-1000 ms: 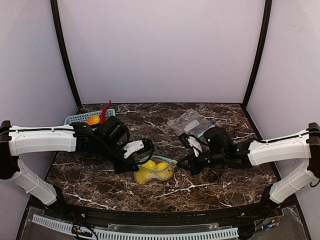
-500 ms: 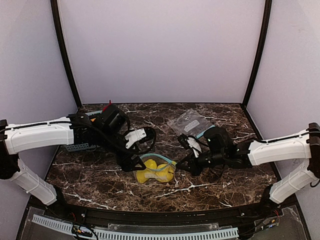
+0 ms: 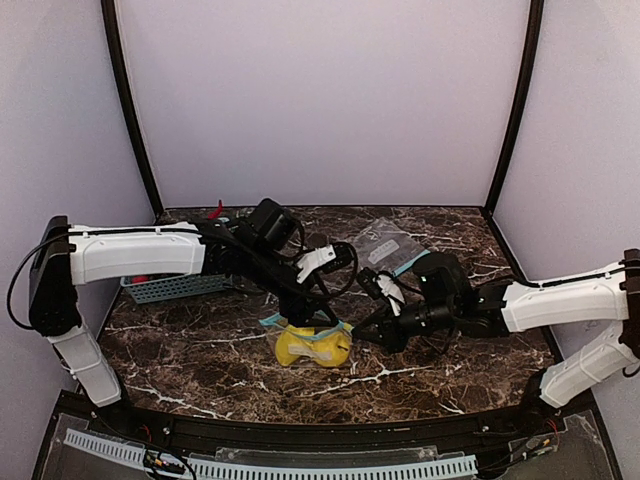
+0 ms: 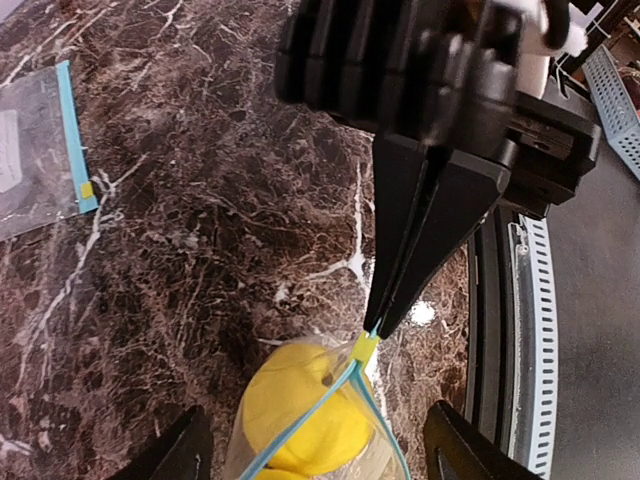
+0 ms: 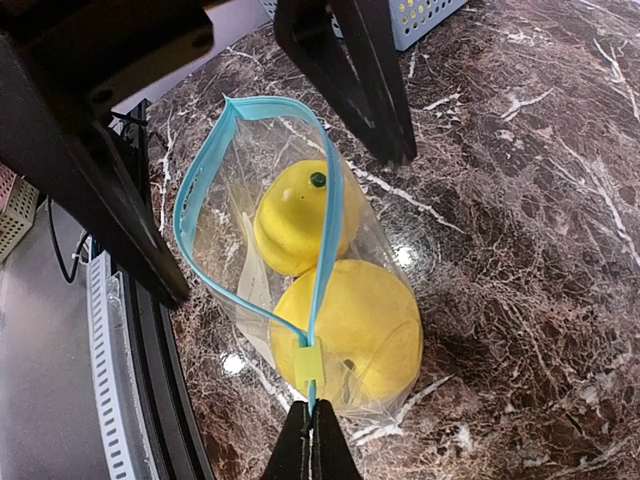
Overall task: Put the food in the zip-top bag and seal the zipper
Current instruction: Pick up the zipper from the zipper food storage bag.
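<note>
2 oval lemons (image 5: pixel 345 320), clear bag (image 5: pixel 225 235)

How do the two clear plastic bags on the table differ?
The near bag bulges with two lemons; the far bag lies flat and looks empty. The near bag's end is pinched in the jaws of the right gripper, its mouth gaping; the far bag lies untouched. Both are clear with a teal strip.

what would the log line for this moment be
lemons in zip-top bag | zipper unsealed | right gripper pinching bag end | left gripper open
</note>
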Motion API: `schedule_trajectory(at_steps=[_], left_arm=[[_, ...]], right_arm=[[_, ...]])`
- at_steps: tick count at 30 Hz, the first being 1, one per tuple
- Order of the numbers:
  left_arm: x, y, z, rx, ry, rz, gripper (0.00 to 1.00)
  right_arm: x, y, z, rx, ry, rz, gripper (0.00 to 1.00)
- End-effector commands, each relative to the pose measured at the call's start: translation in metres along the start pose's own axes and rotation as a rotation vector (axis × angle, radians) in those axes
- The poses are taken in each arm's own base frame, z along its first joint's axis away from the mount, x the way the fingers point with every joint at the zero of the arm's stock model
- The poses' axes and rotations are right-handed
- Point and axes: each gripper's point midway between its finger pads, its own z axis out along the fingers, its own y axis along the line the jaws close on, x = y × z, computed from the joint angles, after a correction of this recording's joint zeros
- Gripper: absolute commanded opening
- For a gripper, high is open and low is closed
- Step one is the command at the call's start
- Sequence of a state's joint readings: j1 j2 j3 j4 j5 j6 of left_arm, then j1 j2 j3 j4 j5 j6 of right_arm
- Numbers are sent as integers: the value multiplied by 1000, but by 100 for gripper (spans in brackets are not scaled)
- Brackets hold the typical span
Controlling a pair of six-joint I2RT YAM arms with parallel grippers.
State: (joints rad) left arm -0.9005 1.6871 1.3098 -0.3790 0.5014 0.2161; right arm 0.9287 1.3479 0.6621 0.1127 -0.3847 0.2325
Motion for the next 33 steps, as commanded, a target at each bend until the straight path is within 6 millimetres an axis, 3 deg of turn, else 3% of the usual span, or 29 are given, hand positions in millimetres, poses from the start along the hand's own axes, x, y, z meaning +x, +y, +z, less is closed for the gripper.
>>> schedule_trajectory(at_steps=[1,6,12,21,33], left_arm=[[-26,-11,3,96,-109,37,68],[-21,-8,18,120,-105,22,59],[-7,-9,31,159,-73,-5,41],[9,-15,42,203,-37,-21,37],[18,-20,47,215,1,-14,20]], right_arm=[[-7,5,-3,-27,-38,-30,0],[-6,5,-2,-31,-40,-29,0],[-7,4,-1,-25,-43,-28,0],[-10,4,-2,-25,-50,-28,0],[-10,0,-1,-2,-50,-18,0]])
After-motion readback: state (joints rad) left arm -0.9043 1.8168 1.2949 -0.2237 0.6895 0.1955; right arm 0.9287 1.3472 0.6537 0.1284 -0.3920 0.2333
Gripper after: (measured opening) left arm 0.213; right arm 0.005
